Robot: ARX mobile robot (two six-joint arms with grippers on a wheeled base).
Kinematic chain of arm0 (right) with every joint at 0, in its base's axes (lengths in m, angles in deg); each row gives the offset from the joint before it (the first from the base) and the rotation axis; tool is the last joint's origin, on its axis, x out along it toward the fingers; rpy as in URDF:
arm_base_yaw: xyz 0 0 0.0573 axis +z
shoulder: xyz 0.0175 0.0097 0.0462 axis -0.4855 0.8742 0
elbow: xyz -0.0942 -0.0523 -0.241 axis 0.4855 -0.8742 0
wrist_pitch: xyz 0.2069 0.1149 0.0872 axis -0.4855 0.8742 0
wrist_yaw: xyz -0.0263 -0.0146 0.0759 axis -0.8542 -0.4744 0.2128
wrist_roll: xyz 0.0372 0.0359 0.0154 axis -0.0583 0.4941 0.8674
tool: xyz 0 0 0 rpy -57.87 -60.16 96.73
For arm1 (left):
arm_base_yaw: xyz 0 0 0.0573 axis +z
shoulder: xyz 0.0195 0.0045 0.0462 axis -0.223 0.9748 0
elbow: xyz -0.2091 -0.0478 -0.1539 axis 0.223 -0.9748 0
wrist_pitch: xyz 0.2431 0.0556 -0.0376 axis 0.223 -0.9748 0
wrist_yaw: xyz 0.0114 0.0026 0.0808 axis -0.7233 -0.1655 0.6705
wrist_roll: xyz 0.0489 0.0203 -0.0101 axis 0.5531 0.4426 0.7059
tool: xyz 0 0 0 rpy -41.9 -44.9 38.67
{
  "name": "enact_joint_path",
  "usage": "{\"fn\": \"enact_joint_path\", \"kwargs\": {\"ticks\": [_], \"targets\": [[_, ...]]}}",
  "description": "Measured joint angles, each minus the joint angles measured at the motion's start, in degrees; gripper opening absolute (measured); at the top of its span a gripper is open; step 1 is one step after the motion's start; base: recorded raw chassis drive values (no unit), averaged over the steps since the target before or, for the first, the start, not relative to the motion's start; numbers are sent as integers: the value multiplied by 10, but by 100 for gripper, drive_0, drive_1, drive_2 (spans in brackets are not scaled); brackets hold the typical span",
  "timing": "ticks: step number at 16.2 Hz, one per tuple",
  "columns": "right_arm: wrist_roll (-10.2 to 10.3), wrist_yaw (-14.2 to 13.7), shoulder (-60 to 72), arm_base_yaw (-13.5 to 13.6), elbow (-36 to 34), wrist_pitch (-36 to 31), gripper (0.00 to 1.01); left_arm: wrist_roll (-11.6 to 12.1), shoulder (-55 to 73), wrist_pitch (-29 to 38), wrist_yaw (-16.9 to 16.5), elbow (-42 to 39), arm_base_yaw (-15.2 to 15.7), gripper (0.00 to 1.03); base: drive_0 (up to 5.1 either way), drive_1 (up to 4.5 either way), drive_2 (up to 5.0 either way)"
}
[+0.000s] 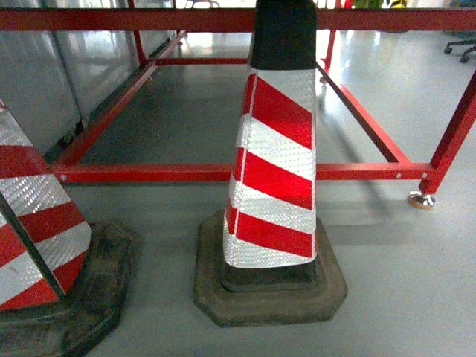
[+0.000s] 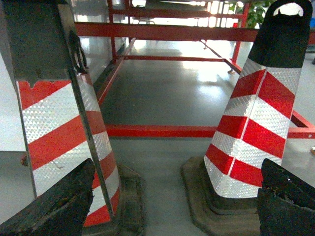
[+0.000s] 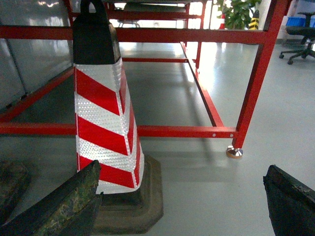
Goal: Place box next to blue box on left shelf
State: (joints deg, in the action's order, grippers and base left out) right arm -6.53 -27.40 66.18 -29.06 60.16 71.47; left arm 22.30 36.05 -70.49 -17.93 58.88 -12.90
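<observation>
The box, the blue box and the left shelf are out of view in all three views. My left gripper (image 2: 176, 194) hangs low over the grey floor, open, with nothing between its dark fingers (image 2: 56, 206). It points at the gap between two red-and-white striped cones. My right gripper (image 3: 182, 191) is also open and empty above bare floor, with one cone (image 3: 103, 113) just ahead of its left finger (image 3: 64, 204). Neither gripper shows in the head view.
A striped traffic cone (image 1: 275, 149) on a black rubber base stands directly ahead, and a second cone (image 1: 37, 216) at the lower left. Behind them runs a red-framed steel table (image 1: 149, 172) with a round foot (image 1: 421, 199). Grey panels (image 1: 37, 74) line the left; an office chair (image 1: 462, 49) is far right.
</observation>
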Motion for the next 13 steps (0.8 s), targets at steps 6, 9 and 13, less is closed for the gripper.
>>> {"fn": "enact_joint_path", "kwargs": {"ticks": [6, 9, 13], "targets": [[0, 0, 0, 0, 0, 0, 98, 0, 0, 0, 0, 0, 0, 98, 0, 0, 0], [0, 0, 0, 0, 0, 0, 98, 0, 0, 0, 0, 0, 0, 98, 0, 0, 0], [0, 0, 0, 0, 0, 0, 98, 0, 0, 0, 0, 0, 0, 98, 0, 0, 0]]}}
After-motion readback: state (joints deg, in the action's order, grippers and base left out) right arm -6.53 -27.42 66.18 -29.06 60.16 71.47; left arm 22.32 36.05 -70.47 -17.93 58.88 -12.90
